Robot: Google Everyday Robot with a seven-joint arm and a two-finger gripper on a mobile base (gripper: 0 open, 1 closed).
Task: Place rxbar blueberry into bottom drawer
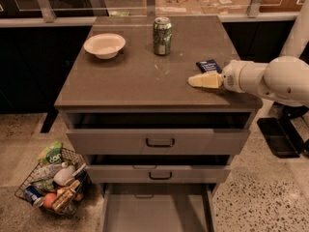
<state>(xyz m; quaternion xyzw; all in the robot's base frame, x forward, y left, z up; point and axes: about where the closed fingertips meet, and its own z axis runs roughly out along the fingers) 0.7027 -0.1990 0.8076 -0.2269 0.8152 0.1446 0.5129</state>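
Note:
The rxbar blueberry (209, 65) is a small dark navy wrapper lying flat on the right side of the cabinet top. My gripper (195, 81) reaches in from the right on a white arm and hovers low over the top, just in front and left of the bar, holding nothing. The bottom drawer (157, 211) is pulled out wide at the foot of the cabinet, and its grey floor is bare.
A green soda can (162, 36) stands at the back middle of the cabinet top (125, 81). A white bowl (104, 45) sits at the back left. The two upper drawers (159, 141) are slightly out. A wire basket (53, 180) of groceries stands on the floor at left.

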